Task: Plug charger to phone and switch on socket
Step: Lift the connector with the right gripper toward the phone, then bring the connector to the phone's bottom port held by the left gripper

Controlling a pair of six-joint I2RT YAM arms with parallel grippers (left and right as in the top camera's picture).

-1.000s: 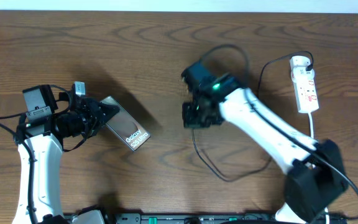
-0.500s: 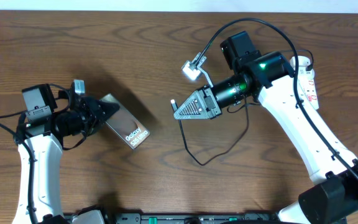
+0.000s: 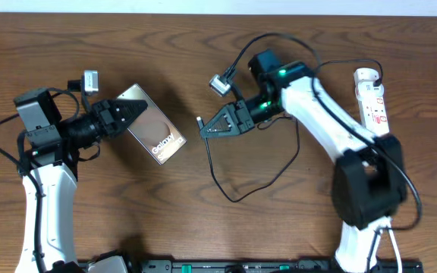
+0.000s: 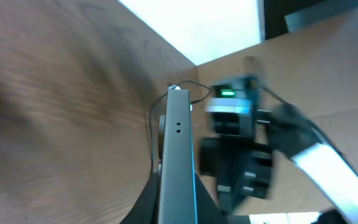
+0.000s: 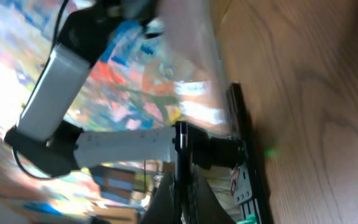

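Observation:
My left gripper is shut on the bronze-gold phone, held above the table, its "Galaxy" screen up in the overhead view. The left wrist view shows the phone's edge between my fingers. My right gripper is shut on the charger's connector tip, a short way right of the phone and pointing at it. The thin black charger cable loops down over the table and back. In the right wrist view the cable runs between my fingers. The white socket lies at the far right.
The socket's white cord runs down behind the right arm. The right arm's base stands at the lower right. A dark rail runs along the table's front edge.
My left gripper has lifted the phone and moved it up in the overhead view. My right gripper has swung leftward with the connector tip, closer to the phone.

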